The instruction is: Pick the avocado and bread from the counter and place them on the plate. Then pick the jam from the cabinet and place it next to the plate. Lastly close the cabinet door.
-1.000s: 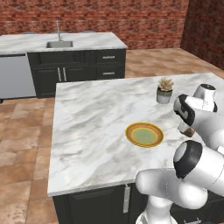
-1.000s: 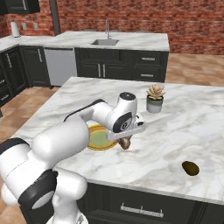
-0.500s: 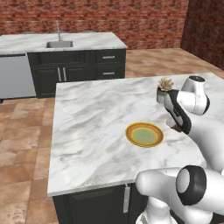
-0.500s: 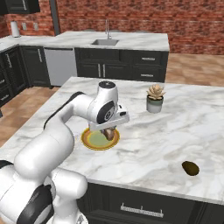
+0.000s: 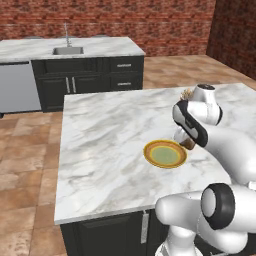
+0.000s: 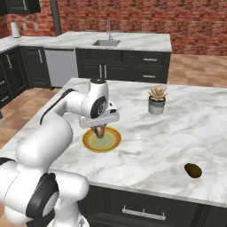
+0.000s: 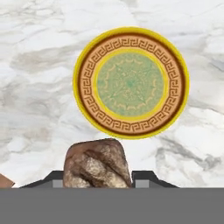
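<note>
My gripper [image 6: 100, 128] is shut on the bread [image 6: 100, 130], a tan-brown chunk hanging just above the plate [image 6: 90, 144]. In the hand view the bread [image 7: 97, 162] sits between the finger tips of the gripper [image 7: 98, 179], short of the plate's [image 7: 131, 40] yellow-orange rim. From the left base view the gripper [image 5: 187, 142] and the bread [image 5: 189, 144] are at the right edge of the plate [image 5: 149, 151]. The dark avocado [image 6: 193, 170] lies on the counter [image 6: 146, 146] near its front right. The jam, the cabinet and its door are out of view.
A grey pot with a spiky plant [image 6: 156, 100] stands behind and to the right of the plate. My white arm arches over the counter's left half. A second counter with a sink [image 6: 105, 43] runs along the brick wall behind.
The arm has swung the bread leftward in the right base view, from beside the plate to over it. The avocado and the plant pot have stayed put.
</note>
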